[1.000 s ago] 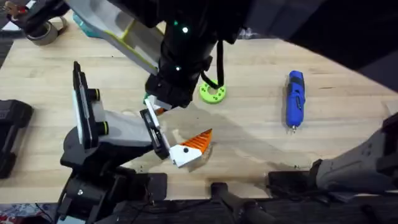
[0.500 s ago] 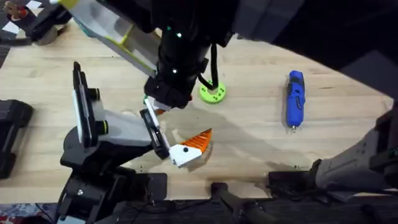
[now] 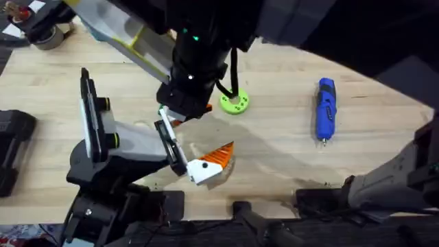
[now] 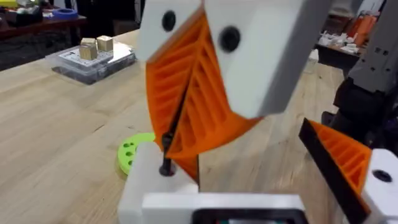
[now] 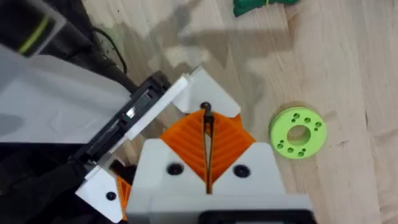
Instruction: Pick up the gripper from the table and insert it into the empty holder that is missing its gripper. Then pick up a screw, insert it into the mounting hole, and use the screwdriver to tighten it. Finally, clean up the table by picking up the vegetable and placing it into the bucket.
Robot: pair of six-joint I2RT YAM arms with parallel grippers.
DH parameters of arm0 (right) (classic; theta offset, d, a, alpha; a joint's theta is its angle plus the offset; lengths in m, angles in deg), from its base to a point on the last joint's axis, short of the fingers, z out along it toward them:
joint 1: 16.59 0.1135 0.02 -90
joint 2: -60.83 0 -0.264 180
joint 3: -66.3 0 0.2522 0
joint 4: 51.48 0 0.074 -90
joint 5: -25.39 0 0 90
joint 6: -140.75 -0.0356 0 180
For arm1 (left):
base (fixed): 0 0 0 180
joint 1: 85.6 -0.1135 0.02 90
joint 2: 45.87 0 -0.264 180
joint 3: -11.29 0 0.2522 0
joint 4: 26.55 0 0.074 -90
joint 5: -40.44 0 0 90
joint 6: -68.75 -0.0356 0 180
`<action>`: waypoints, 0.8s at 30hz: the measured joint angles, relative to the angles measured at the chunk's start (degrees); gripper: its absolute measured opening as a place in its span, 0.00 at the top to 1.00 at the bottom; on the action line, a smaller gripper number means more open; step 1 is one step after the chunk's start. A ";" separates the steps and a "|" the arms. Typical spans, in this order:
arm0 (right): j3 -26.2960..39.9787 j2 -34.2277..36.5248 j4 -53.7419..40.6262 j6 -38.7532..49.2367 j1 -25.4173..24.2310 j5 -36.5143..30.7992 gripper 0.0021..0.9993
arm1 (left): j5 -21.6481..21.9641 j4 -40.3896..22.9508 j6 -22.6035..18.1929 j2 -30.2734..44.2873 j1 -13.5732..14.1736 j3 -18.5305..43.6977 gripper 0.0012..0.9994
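My right gripper (image 5: 206,118) is shut on a small black screw (image 4: 166,155) and holds it tip-down over the white gripper finger (image 4: 146,186) seated on the holder's black rail (image 3: 171,147). The holder is my left arm's own mount. Its left gripper (image 4: 239,165) stands open, with the second orange-padded finger (image 3: 209,161) at the rail's near end. The blue screwdriver (image 3: 325,108) lies on the table to the right. A green vegetable (image 5: 258,6) lies beyond the holder. The bucket is out of view.
A lime-green disc with small holes (image 3: 234,102) lies just right of the right gripper. A tape roll (image 3: 48,38) and a teal pouch (image 3: 92,24) sit at the far left. A flat black box (image 3: 10,147) is at the left edge.
The right wrist has edged slightly to the left above the rail, still holding the screw. The holder, screwdriver and disc have not moved.
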 joint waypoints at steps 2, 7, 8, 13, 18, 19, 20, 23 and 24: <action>0.00 0.02 0.00 0.00 0.00 0.00 0.99 | 0.00 0.00 0.00 0.00 0.00 0.00 0.01; 0.00 0.11 -0.31 0.00 0.00 0.00 0.99 | 0.00 0.00 0.00 0.00 0.00 0.00 0.01; 0.00 0.13 -0.29 0.00 0.02 0.02 0.99 | 0.00 0.00 0.02 0.00 0.00 0.00 0.01; 0.07 1.14 -0.33 0.00 0.11 -0.02 0.99 | 0.00 -0.02 0.10 0.00 0.00 0.00 0.01; 0.20 1.53 -0.18 0.02 0.11 -0.02 0.99 | 0.04 -0.02 0.68 0.31 -0.07 0.00 0.01; 0.20 1.53 -0.17 0.04 0.11 0.00 0.99 | 0.04 -0.02 0.68 0.33 -0.07 0.00 0.01; 0.20 1.53 -0.15 0.13 0.11 0.00 0.99 | 0.04 -0.02 0.68 0.31 -0.07 0.00 0.01; 0.20 1.53 -0.15 0.17 0.11 -0.02 0.99 | 0.04 -0.02 0.68 0.33 -0.07 0.00 0.01; 0.20 1.53 -0.15 0.17 0.11 0.00 0.99 | 0.04 -0.02 0.68 0.31 -0.07 0.00 0.01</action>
